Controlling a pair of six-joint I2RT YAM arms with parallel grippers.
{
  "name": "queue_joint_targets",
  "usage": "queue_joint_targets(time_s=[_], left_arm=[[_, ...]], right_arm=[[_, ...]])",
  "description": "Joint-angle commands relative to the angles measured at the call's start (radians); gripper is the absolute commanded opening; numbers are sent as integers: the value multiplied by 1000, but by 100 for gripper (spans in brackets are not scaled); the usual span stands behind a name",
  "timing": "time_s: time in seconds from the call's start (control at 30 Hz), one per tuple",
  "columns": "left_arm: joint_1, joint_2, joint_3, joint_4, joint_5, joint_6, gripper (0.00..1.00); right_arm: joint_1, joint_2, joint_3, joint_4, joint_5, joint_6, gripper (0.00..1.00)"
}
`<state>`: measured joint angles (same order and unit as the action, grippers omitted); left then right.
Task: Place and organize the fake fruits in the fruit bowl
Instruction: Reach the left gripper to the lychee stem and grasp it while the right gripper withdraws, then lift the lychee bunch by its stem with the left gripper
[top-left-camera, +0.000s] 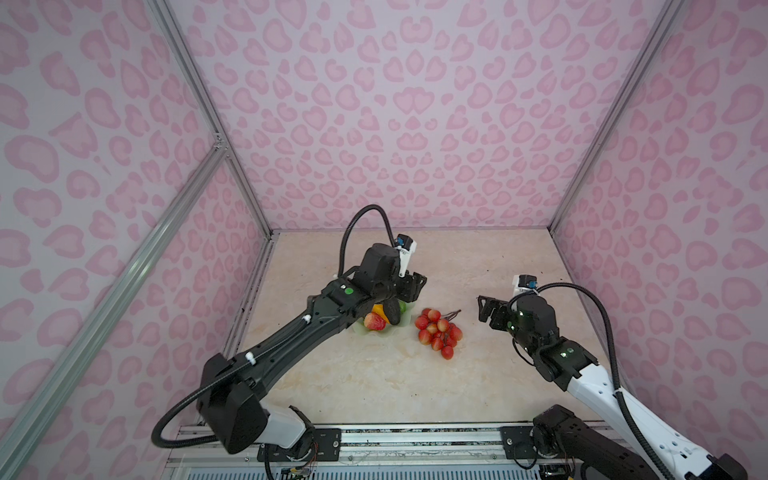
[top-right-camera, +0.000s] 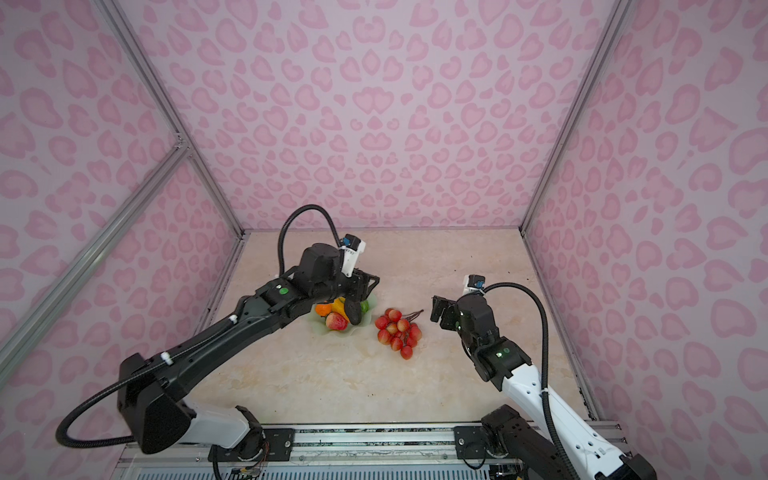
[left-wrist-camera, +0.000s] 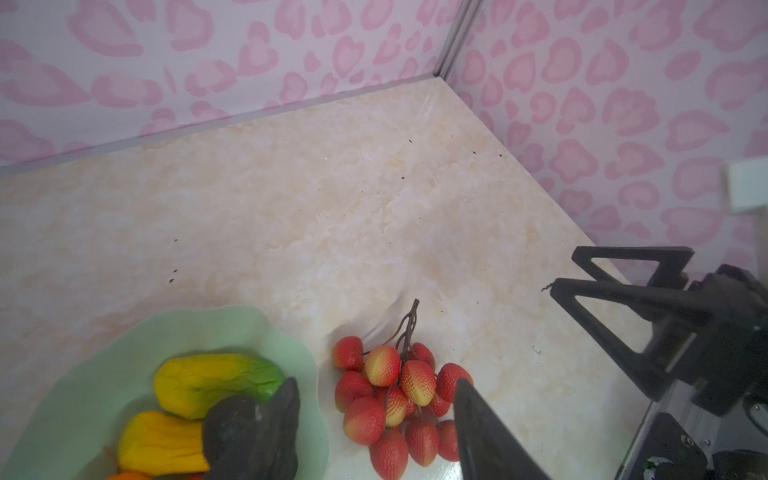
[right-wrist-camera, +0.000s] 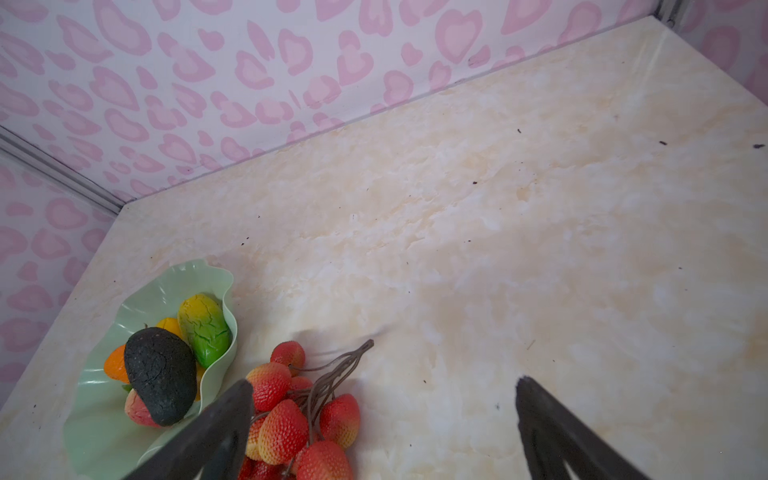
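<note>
The mint-green fruit bowl (top-left-camera: 397, 332) (top-right-camera: 353, 331) (left-wrist-camera: 124, 357) (right-wrist-camera: 104, 440) holds the blackish avocado (top-left-camera: 392, 312) (right-wrist-camera: 160, 376), which lies on top of the others. Under it are the yellow-green oblong (left-wrist-camera: 216, 384) (right-wrist-camera: 203, 322), orange-yellow gourd (left-wrist-camera: 162, 442), red-yellow fruit and small orange (right-wrist-camera: 115, 363). The red berry cluster (top-left-camera: 438, 332) (top-right-camera: 397, 332) (left-wrist-camera: 395, 399) (right-wrist-camera: 291, 415) lies on the table just right of the bowl. My left gripper (top-left-camera: 411, 291) (left-wrist-camera: 376, 384) hovers open over the bowl's right edge, holding nothing. My right gripper (top-left-camera: 484, 309) (right-wrist-camera: 384, 399) stands wide open and empty, right of the cluster.
Pink patterned walls with metal corner posts (top-left-camera: 249, 195) close in the beige marble table (top-left-camera: 374, 382) on three sides. Small dark specks dot the table. The arm bases sit on a rail (top-left-camera: 415, 434) at the front edge.
</note>
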<state>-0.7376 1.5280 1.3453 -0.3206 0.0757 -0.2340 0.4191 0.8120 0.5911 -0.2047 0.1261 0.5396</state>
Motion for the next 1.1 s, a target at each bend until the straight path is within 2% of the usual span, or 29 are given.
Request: queue_joint_targets(time_s=[0.0, 0.2, 0.47, 0.67, 1.07], left_arm=[[-33, 151, 124, -48, 32, 72, 58], [-95, 466, 400, -169, 39, 114, 52], [-131, 747, 677, -331, -2, 139, 48], [-141, 781, 661, -374, -64, 146, 48], [-162, 820, 645, -394, -27, 145, 51]], right_arm=[[-61, -69, -24, -46, -26, 9, 97], [-207, -157, -60, -104, -120, 15, 97], [-271, -210, -88, -134, -154, 15, 97], [-279, -198, -105, -110, -169, 23, 97], [-281, -180, -109, -92, -176, 28, 97]])
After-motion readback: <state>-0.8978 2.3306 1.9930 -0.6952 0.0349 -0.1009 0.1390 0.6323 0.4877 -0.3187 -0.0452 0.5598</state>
